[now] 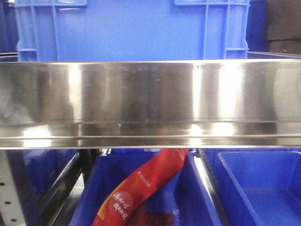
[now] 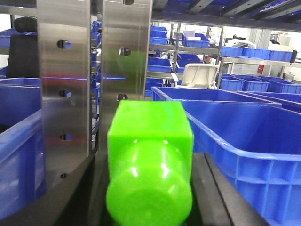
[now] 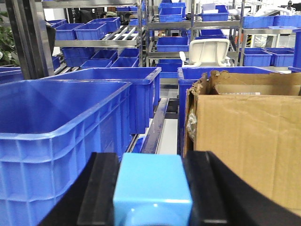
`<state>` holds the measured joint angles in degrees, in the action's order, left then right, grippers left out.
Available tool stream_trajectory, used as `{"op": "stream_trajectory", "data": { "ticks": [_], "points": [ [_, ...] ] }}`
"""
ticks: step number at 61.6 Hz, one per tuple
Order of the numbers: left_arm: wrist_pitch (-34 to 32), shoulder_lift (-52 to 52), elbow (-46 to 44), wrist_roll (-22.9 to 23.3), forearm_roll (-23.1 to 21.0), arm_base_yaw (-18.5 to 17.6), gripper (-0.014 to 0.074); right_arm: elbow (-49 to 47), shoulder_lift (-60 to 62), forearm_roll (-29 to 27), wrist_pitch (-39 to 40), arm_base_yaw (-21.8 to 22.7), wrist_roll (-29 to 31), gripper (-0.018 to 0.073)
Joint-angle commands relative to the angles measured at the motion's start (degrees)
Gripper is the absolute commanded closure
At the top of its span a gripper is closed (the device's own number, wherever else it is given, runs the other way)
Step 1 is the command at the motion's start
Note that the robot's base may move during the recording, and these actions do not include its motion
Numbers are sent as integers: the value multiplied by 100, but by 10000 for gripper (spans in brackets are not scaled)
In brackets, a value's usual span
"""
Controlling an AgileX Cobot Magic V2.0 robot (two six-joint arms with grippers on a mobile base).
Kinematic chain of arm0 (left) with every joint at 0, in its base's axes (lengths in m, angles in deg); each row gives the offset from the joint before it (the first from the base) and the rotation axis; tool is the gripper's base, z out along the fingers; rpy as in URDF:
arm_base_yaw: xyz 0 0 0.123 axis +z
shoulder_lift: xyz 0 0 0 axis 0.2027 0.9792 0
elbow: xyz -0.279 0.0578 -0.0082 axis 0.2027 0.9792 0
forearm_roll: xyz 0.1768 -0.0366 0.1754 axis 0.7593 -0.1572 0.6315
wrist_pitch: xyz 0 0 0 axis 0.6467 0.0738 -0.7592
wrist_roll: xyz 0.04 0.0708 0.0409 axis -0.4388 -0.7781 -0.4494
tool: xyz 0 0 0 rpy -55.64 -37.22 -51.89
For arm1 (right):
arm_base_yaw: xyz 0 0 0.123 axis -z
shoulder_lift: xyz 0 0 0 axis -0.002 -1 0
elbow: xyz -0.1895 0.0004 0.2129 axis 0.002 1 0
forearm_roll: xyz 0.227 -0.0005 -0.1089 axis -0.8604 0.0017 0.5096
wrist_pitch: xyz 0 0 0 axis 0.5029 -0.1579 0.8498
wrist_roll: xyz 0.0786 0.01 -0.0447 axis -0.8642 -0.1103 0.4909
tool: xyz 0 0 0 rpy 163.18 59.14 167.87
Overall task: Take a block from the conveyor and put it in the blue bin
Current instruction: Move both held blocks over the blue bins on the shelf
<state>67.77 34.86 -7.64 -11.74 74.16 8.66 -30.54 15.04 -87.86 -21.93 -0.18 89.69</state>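
Blue plastic fills much of the left side of my right wrist's view: a large deep blue plastic bin point(image 3: 61, 122) stands just left of my right gripper point(image 3: 153, 193), with a torn brown cardboard box point(image 3: 244, 141) just to its right. My front camera faces a broad brushed-steel shelf rail point(image 1: 150, 99). My left gripper point(image 2: 149, 188) is closed on a bright green plastic piece point(image 2: 150, 136), square behind and rounded in front. My right gripper's black fingers point(image 3: 101, 188) clamp the small sky-blue block point(image 3: 153, 181), outside the bin, beside its wall.

steel rail point(image 1: 150, 101) spans the whole frame. blue crate point(image 1: 131, 28) sits above and behind it. below it, red printed pouch point(image 1: 141, 188) lies in middle bin point(image 1: 88, 200); right bin point(image 1: 263, 188) just beside.
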Motion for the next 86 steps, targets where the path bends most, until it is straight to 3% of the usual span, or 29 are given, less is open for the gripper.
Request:
{"op": "stream_trajectory", "data": {
  "ticks": [1, 16, 38, 54, 65, 75, 86],
  "points": [
    [-76, -21, 6, -1, -32, 1, 707, 6, 13, 12, 130, 1, 44, 721],
    [-76, -21, 6, -1, -32, 1, 707, 6, 13, 12, 162, 1, 44, 721],
    [-119, -21, 6, -1, -32, 1, 707, 6, 13, 12, 858, 1, 44, 721],
    [-143, 124, -180, -1, -111, -22, 707, -130, -304, 12, 665, -130, 44, 721],
    [509, 962, -1234, -14, 42, -541, 707, -802, -1264, 109, 910, -834, 53, 721],
    [522, 1798, -1933, -28, 178, -1253, 707, -1391, -2263, 123, 1434, -1439, 53, 721],
    [489, 2744, -2660, -28, 181, -1990, 707, -2210, -3365, 123, 1412, -1832, 53, 721]
  ]
}}
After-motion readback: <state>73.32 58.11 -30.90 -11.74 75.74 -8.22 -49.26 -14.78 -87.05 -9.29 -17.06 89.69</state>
